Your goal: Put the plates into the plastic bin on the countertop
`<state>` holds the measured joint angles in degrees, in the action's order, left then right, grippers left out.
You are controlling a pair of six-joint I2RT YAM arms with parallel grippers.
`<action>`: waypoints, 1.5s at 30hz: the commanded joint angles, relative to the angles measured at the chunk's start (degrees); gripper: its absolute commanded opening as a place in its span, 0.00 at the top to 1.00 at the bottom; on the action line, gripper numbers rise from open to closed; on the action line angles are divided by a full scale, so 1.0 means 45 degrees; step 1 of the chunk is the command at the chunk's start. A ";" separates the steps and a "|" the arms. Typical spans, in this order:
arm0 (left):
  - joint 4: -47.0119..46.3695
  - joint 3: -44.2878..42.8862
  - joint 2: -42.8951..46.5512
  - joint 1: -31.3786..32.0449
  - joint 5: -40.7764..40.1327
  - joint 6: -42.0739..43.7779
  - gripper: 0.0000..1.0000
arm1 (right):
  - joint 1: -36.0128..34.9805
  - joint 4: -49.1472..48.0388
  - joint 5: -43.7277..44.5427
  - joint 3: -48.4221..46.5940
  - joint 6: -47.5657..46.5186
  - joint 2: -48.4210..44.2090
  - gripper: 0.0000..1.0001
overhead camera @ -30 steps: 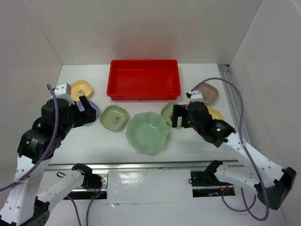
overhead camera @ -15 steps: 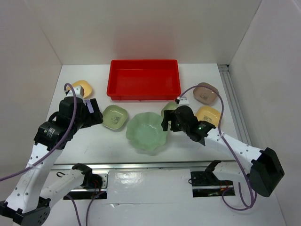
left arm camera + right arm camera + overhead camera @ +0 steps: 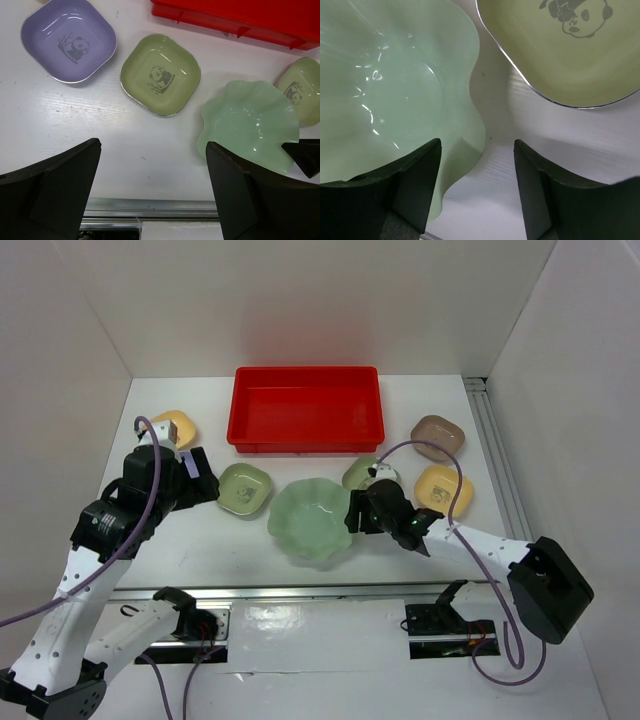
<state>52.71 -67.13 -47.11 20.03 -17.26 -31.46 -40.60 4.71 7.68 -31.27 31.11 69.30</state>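
White countertop [image 3: 215, 538], white walls. Left gripper [image 3: 152, 150], jaws wide, hovers near the lavender dish [image 3: 68, 40] and a green dish [image 3: 160, 74], hardly shifted since a moment ago. The scalloped plate [image 3: 312, 520], pale glossy green, sits just before the red bin [image 3: 306, 408]. Right gripper [image 3: 477, 150] has dropped to its right rim, jaws partly open astride it.

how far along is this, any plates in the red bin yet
Done: nothing; the red bin is empty. In hand: the right gripper straddles the rim of the large scalloped dish, jaws apart, no grip yet; the left gripper hangs open near the lavender dish. Left: all seven dishes sit on the countertop, including two green dishes, two yellow dishes and the brown dish.
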 commanded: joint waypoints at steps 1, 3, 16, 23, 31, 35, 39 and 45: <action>-0.0346 -0.0160 0.0118 0.0060 -0.0033 0.0234 0.00 | -0.0001 -0.1533 -0.0164 0.0287 0.0234 0.0224 0.34; -0.0346 -0.0160 0.0118 0.0060 -0.0169 0.0234 0.00 | -0.0001 -0.1651 -0.0281 0.0288 0.0371 0.0226 0.43; -0.0229 -0.0277 0.0235 0.0295 -0.0794 0.0117 0.00 | -0.0001 -0.0110 0.0402 0.0151 0.1992 0.0577 0.97; -0.0111 -0.0277 0.0235 0.0412 -0.1029 0.0000 0.00 | -0.0001 0.0983 0.0228 -0.0472 0.2245 -0.0259 1.00; -0.0111 -0.0277 0.0235 0.0412 -0.1146 0.0000 0.00 | -0.0001 0.2331 -0.0886 -0.2714 0.2246 -0.2254 1.00; -0.0111 -0.0277 0.0235 0.0412 -0.1146 0.0000 0.00 | -0.0001 0.2781 -0.0594 -0.4081 0.1800 -0.2411 1.00; -0.0111 -0.0277 0.0352 0.0412 -0.1146 0.0000 0.00 | 0.0310 0.2530 -0.0651 -0.5568 0.1212 -0.1281 1.00; -0.0111 -0.0277 0.0469 0.0412 -0.1029 0.0000 0.00 | 0.2670 -0.0066 -0.2348 -0.7967 0.0977 0.1685 1.00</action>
<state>52.90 -67.13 -46.04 21.63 -21.30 -31.62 -33.71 12.95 1.34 -61.28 36.71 72.12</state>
